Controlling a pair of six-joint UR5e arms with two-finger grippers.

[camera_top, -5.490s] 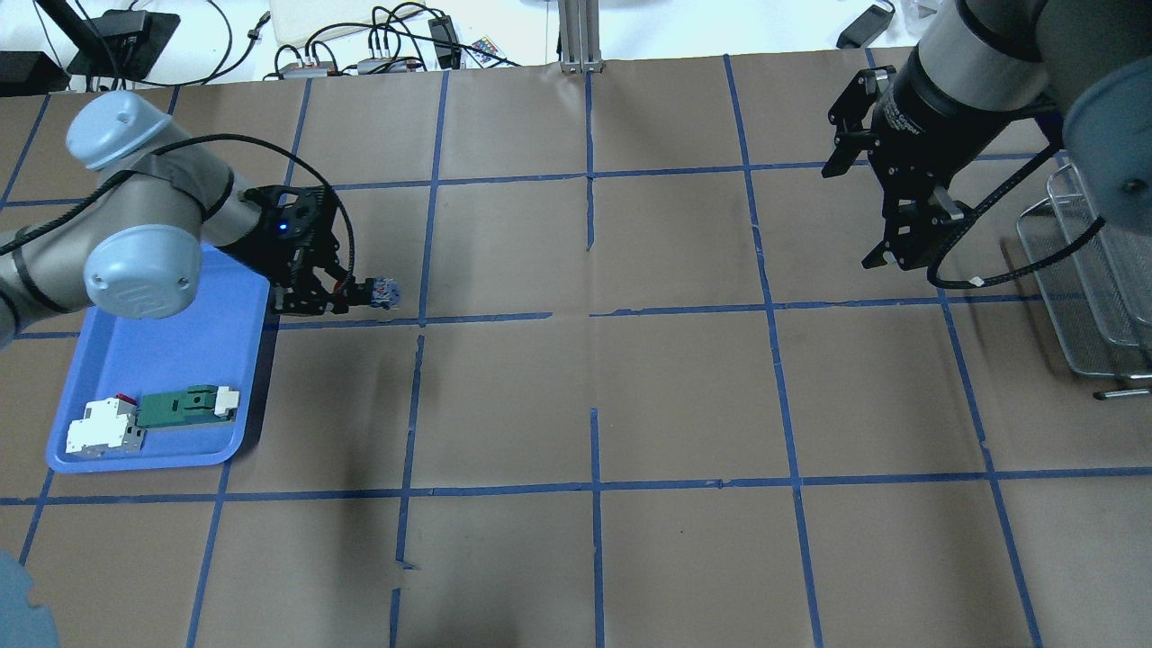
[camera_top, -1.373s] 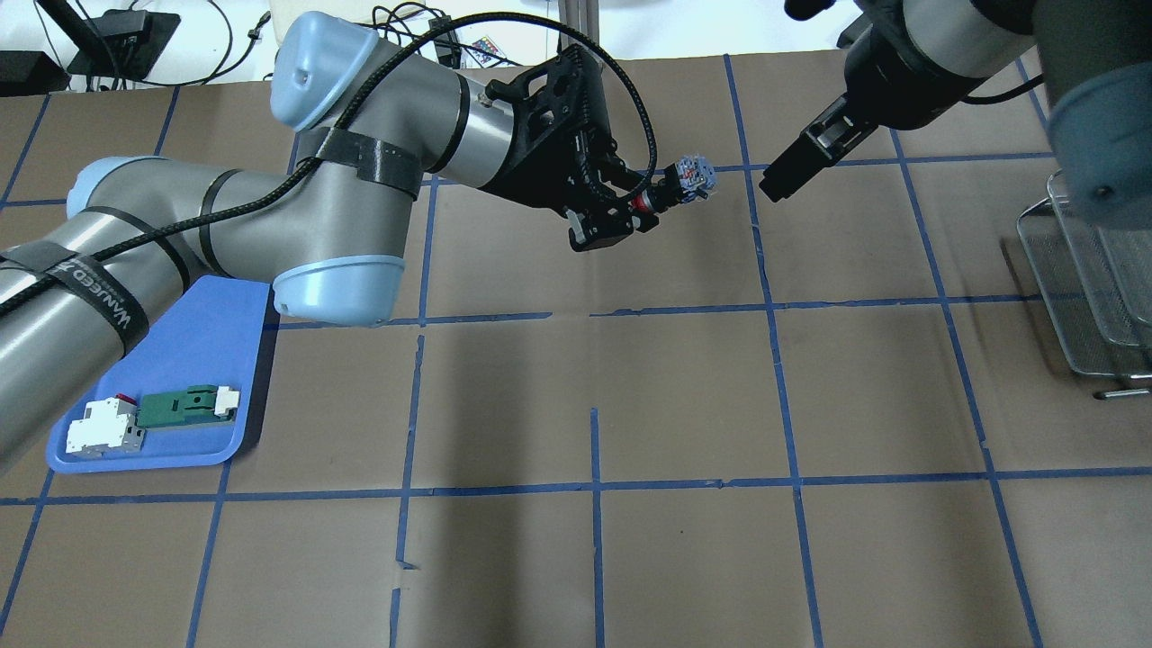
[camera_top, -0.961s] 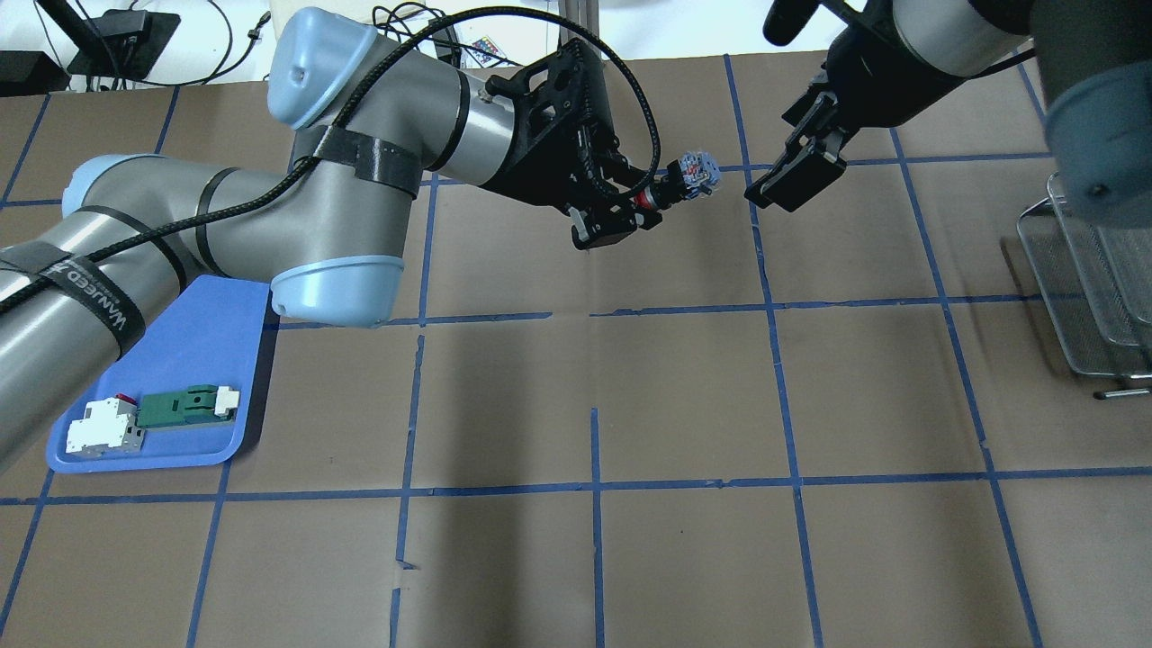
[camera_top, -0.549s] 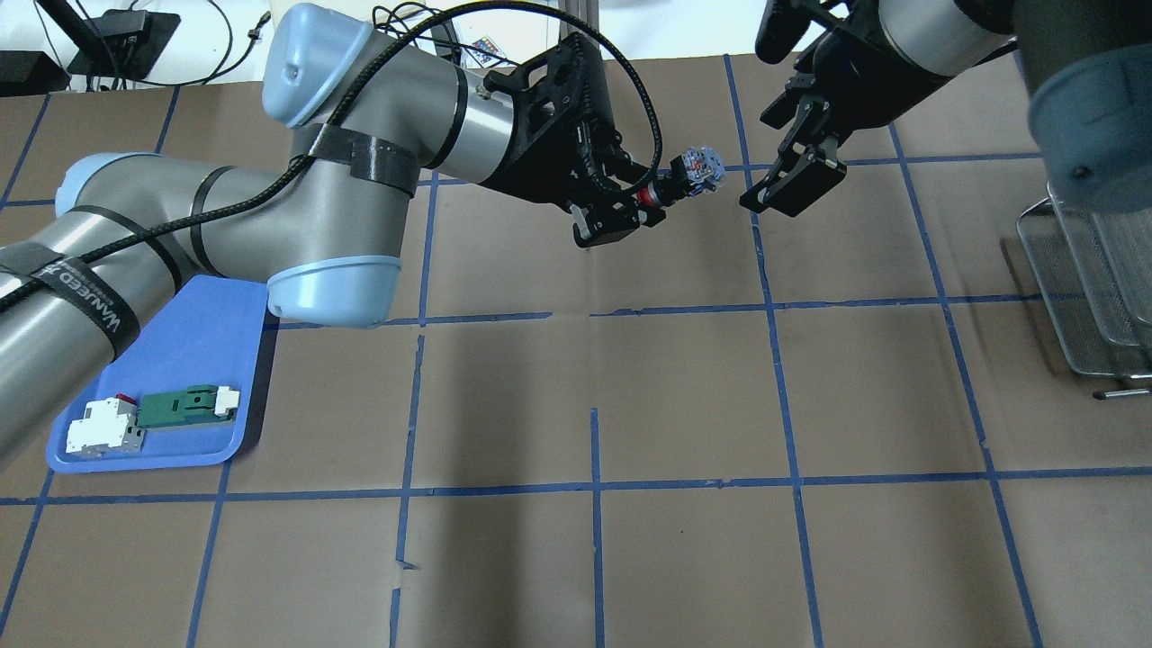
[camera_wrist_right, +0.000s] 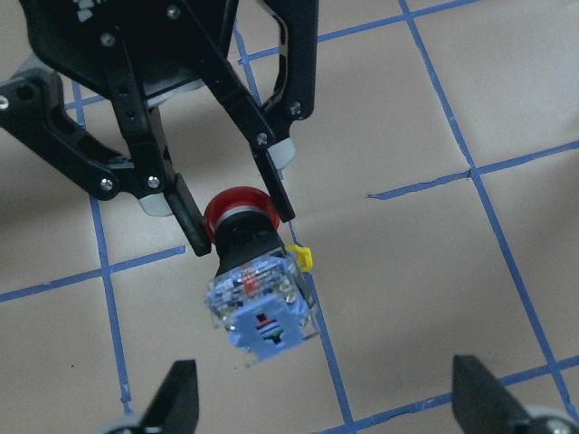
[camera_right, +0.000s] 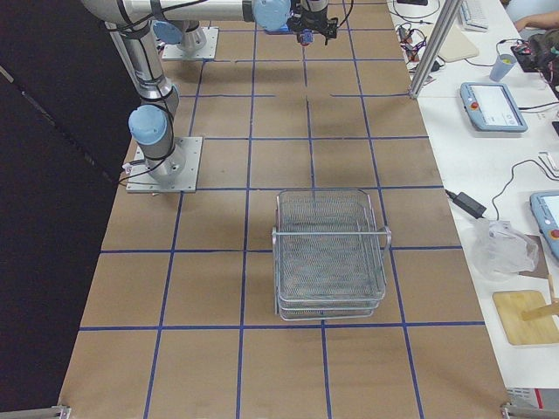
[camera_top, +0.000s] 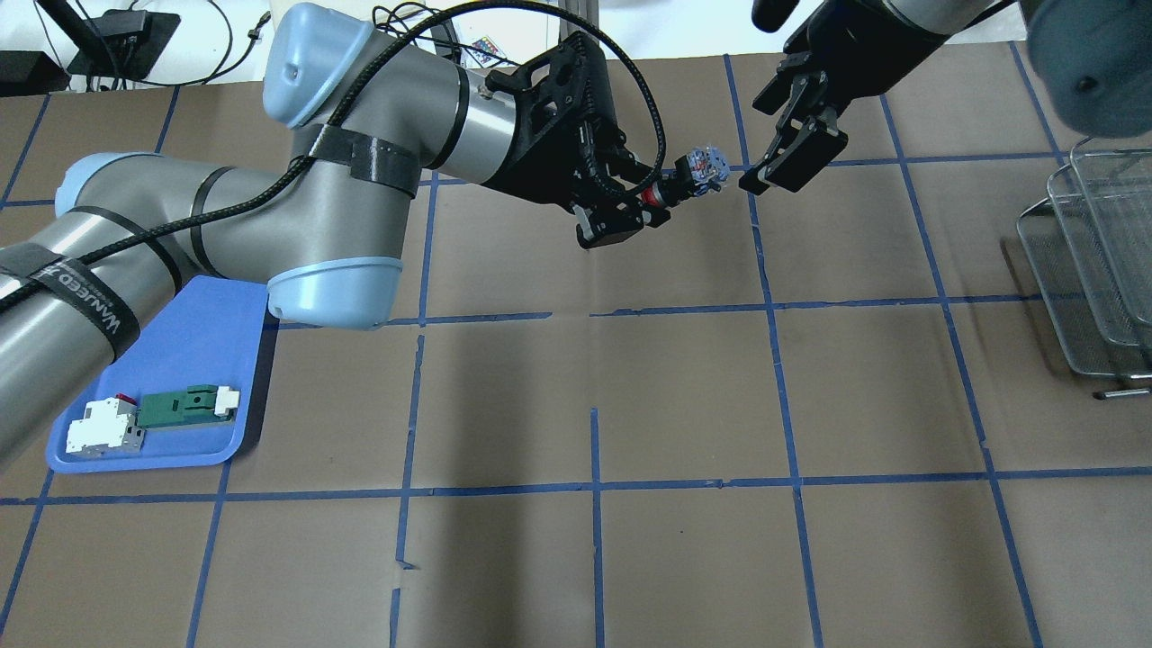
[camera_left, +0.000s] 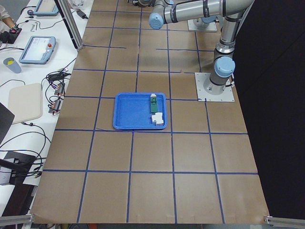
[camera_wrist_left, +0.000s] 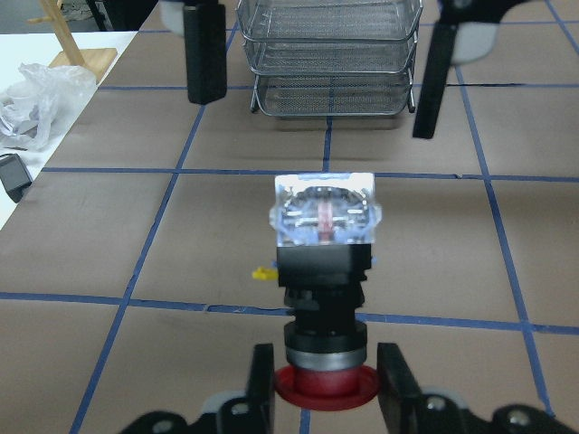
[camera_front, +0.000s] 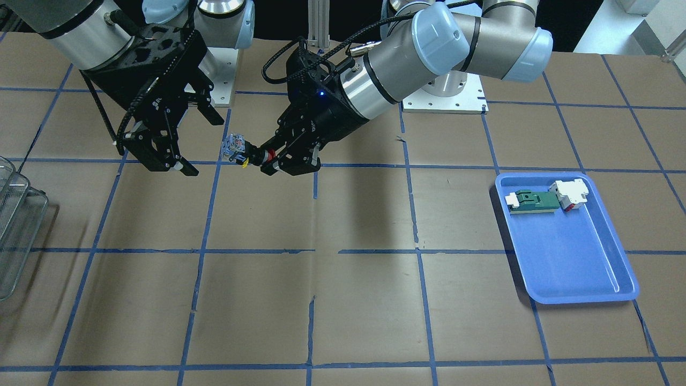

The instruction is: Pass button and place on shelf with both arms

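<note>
My left gripper [camera_top: 650, 198] is shut on the red head of the button [camera_top: 693, 171] and holds it level above the table, clear bluish block pointing at the right gripper. The button also shows in the front view [camera_front: 238, 150], the left wrist view [camera_wrist_left: 326, 271] and the right wrist view [camera_wrist_right: 258, 289]. My right gripper [camera_top: 765, 144] is open and empty, just right of the button's clear end, its fingers [camera_wrist_left: 205, 54] apart from it. The wire-mesh shelf [camera_top: 1080, 270] stands at the table's right edge and also shows in the right side view [camera_right: 330, 253].
A blue tray [camera_top: 180, 360] at the front left holds a green-and-white flat part [camera_top: 184, 405] and a white-and-red block [camera_top: 103, 430]. Brown paper with blue tape lines covers the table. Cables and devices lie along the far edge.
My left arm lifted the button from beside the tray to mid-table. Over the last second my right gripper turned and closed in on the button's clear end, staying open.
</note>
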